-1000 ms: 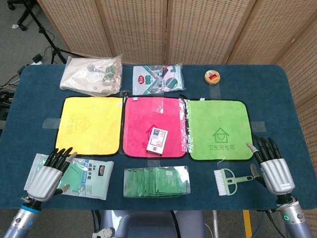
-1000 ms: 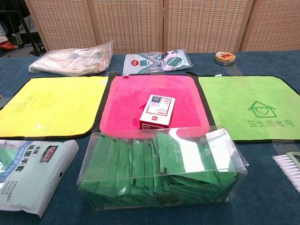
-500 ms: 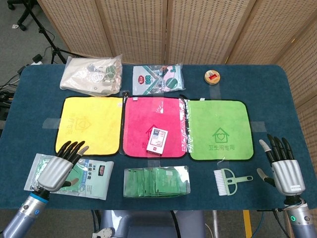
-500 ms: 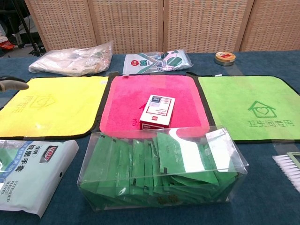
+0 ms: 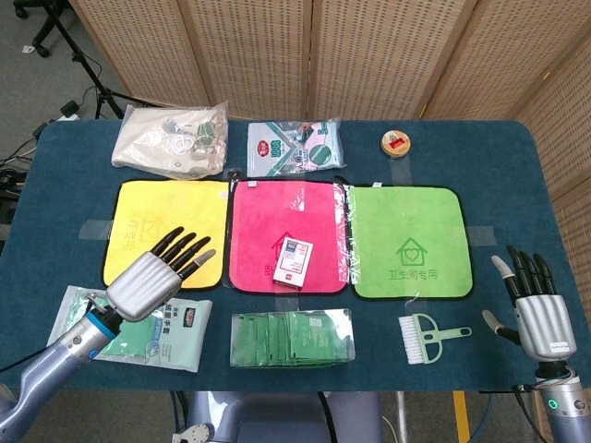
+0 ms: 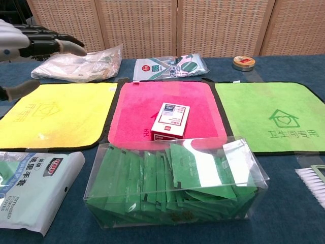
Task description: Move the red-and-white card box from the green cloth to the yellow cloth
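On the green cloth [image 6: 284, 109] ahead of me I read "卫生间专用" under a house outline. The yellow cloth [image 6: 56, 119] carries a fainter house mark with characters too pale to read. The glove packet [image 6: 30, 190] by my left says "EXTENDED FLEECE GLOVES" along its edge.

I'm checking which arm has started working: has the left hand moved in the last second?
Yes. In the head view the left hand has advanced from the glove packet up over the yellow cloth's near edge, toward the pink cloth.

Pink cloth [image 5: 288, 233], brush [image 5: 423, 331], round tin [image 5: 395, 142]
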